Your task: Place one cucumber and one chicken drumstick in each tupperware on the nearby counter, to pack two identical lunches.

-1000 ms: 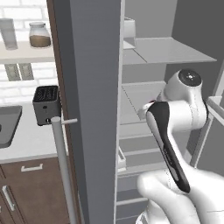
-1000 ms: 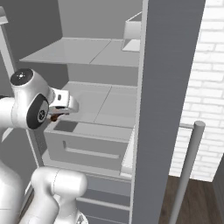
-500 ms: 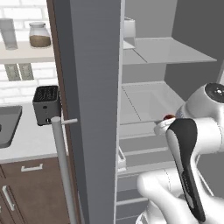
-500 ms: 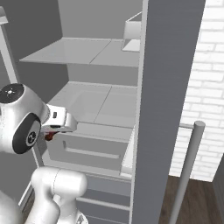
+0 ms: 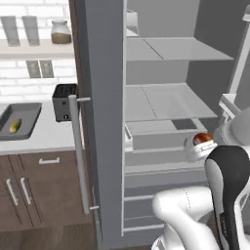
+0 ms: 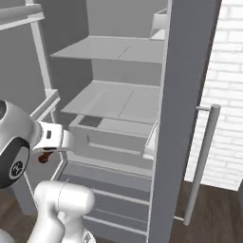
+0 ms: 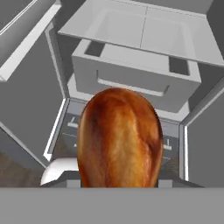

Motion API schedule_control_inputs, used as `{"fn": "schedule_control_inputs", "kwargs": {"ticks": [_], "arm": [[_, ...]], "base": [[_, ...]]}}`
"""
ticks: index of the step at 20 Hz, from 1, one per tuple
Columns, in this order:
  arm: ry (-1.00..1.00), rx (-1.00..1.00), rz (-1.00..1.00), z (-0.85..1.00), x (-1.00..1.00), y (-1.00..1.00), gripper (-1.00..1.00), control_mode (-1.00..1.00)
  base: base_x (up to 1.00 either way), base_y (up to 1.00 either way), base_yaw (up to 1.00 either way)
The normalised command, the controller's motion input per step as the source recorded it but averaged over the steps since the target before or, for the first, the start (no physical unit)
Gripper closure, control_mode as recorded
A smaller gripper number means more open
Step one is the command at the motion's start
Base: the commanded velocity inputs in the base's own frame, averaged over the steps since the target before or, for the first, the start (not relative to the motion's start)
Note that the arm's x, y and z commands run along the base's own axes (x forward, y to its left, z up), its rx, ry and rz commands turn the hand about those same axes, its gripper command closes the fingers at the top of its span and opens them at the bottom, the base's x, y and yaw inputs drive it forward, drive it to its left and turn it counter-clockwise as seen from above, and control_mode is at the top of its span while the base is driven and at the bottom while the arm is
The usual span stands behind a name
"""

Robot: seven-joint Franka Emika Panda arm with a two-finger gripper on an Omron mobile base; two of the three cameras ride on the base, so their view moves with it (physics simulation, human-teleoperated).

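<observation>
We are holding a chicken drumstick (image 7: 120, 138) in the claw (image 5: 201, 144), which is clenched on it in front of the open fridge (image 5: 161, 102), just outside the pulled-out drawer (image 7: 135, 78). In the hand view its bulbous, reddish-brown end is rising right before the camera, glossy and mottled; in the left base view we are seeing only a small orange-brown knob at the end of the arm. We judge it to be light, stiff enough not to sag, but rounded and slick, so it is likely to twist or slide if the grip is slack; the thick end, where we appear to be gripping, seems the surest hold, since the thin bone would give less to bear on. Away on the counter (image 5: 44, 139), left of the fridge door, a dark grey tupperware (image 5: 22, 117) is already carrying a yellow-green cucumber (image 5: 15, 126), with a black toaster (image 5: 64, 101) just beside it. We are finding no brand, label or readable writing anywhere, neither on the jars on the wall shelf (image 5: 34, 46) nor on the fridge.
</observation>
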Motion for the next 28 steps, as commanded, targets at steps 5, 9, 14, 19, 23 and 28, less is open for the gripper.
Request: {"fn": "schedule_control_inputs", "kwargs": {"ticks": [5,9,14,19,23,28], "arm": [[0.0,0.0,0.0,0.0,0.0,0.0,1.0,1.0],[0.0,0.0,0.0,0.0,0.0,0.0,1.0,1.0],[0.0,0.0,0.0,0.0,0.0,0.0,1.0,1.0],[0.0,0.0,0.0,0.0,0.0,0.0,1.0,1.0],[0.0,0.0,0.0,0.0,0.0,0.0,1.0,1.0],[0.0,0.0,0.0,0.0,0.0,0.0,1.0,1.0]], "base": [[-0.81,0.32,0.63],[-0.57,0.63,0.66],[0.49,0.74,0.54],[1.0,0.59,0.43],[1.0,0.1,0.28],[1.0,-0.05,0.04]]}}
